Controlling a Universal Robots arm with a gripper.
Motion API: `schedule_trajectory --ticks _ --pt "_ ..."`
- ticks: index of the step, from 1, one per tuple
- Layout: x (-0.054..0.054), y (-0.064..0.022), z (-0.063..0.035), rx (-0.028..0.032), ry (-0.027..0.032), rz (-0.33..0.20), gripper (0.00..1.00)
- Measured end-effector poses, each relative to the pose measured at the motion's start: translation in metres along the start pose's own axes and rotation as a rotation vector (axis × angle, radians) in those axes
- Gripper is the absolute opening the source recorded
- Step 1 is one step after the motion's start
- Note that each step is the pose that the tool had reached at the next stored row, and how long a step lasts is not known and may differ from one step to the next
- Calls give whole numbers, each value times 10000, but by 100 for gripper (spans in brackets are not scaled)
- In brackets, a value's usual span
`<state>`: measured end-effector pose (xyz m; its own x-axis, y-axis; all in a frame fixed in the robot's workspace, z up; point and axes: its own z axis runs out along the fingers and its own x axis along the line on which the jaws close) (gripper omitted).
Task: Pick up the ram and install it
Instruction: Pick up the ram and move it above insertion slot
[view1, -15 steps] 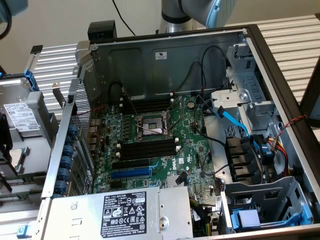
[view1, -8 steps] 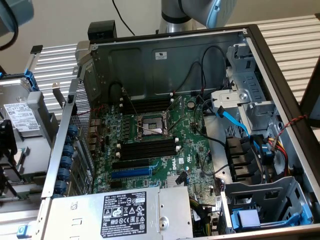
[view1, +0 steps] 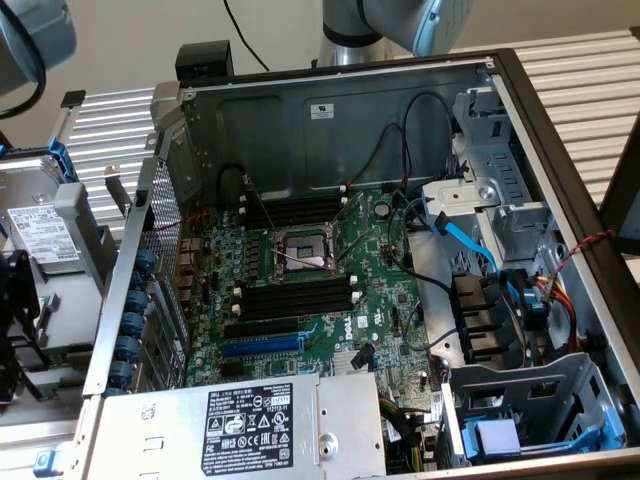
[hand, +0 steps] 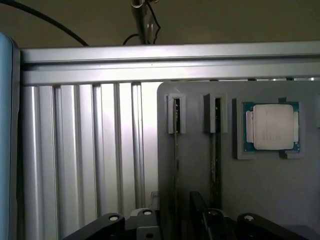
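Plainly, the work stands at its opening step, the pick-up, with nothing installed as yet. From the exterior view, the computer case (view1: 280, 130) lies open on the ribbed aluminium tabletop (view1: 590, 90). The motherboard (view1: 375, 310) inside it shows two banks of black memory slots (view1: 295, 296) with white clips. No stick appears seated in any of them, though whether the clips stand open cannot be told. In the wrist view, the ram (hand: 176, 150) stands on edge in a narrow slot of the grey holder (hand: 260, 190), the slot nearest the holder's border with the tabletop. A second stick (hand: 215, 150) stands in the neighbouring slot, between the ram and a processor chip (hand: 272, 126) that sits in a square recess of the holder. The gripper (hand: 176, 225) hangs over the holder with its fingers only a little apart, one on each side of the ram's line, and not gripping it. By the look of things, the grasp calls for the fingers to be squared to the ram's flat faces, centred along its length. They would also need to come in clear of the second stick before closing, since so thin a board would likely tilt or bind in its slot under an off-centre pinch.
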<state>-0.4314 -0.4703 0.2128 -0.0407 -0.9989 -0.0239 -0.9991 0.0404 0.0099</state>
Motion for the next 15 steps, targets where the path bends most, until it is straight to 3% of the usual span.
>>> schedule_trajectory --ticks 15 --pt "-32 -14 109 -11 5 -270 36"
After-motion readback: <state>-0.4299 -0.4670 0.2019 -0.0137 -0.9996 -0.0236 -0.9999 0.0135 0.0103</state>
